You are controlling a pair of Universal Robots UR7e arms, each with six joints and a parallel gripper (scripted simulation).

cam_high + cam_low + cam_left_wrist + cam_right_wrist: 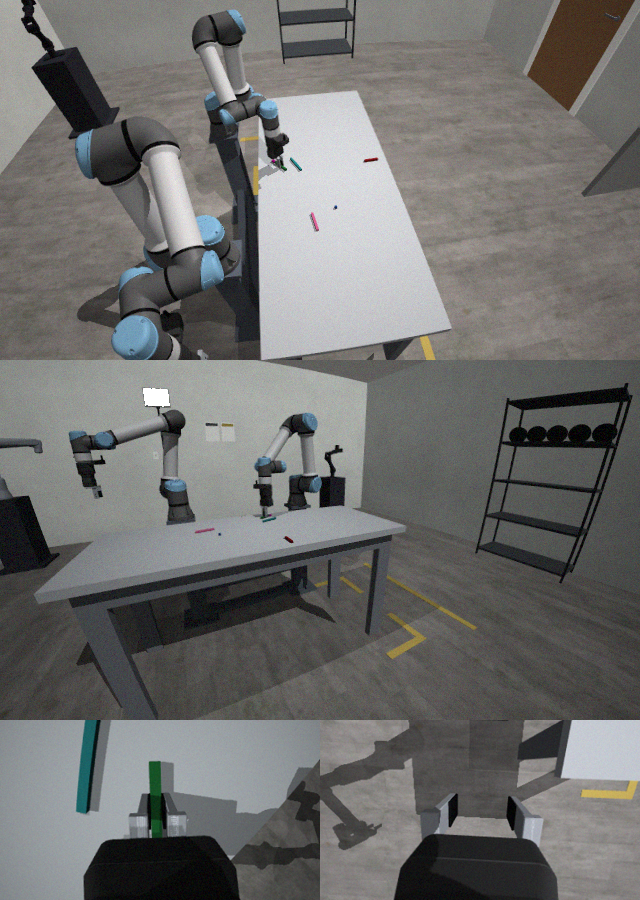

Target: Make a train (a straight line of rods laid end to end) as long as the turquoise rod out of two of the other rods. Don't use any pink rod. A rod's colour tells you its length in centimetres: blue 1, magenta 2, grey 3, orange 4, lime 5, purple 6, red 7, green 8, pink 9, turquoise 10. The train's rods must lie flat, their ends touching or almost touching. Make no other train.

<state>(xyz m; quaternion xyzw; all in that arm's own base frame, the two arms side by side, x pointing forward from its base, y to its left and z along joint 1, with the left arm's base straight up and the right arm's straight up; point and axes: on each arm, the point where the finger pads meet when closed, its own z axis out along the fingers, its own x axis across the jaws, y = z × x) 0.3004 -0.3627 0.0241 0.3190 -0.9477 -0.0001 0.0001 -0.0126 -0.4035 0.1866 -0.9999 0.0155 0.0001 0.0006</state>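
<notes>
Stiffness and low weight seem likely in the green rod (284,168) (155,778), beside the turquoise rod (296,164) (269,519) (87,768); the left claw (280,162) (265,514) (155,803) is clamped across its long sides, a sound hold. The magenta rod (273,161), beyond it from the turquoise rod, is short, so pinch mid-length, gently: it could twist. The right claw (202,354) (97,492) (482,805), well apart from the turquoise rod, stands wide

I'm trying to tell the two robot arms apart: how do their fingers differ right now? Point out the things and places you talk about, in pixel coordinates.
The left arm's fingers (280,164) (265,514) are closed on a green rod (283,168) (155,780); the right arm's fingers stand wide apart, holding nothing. The left's are at the white table (345,260) (175,552); the right's hang beyond its edge, above the floor. Both pairs have dark inner pads.
</notes>
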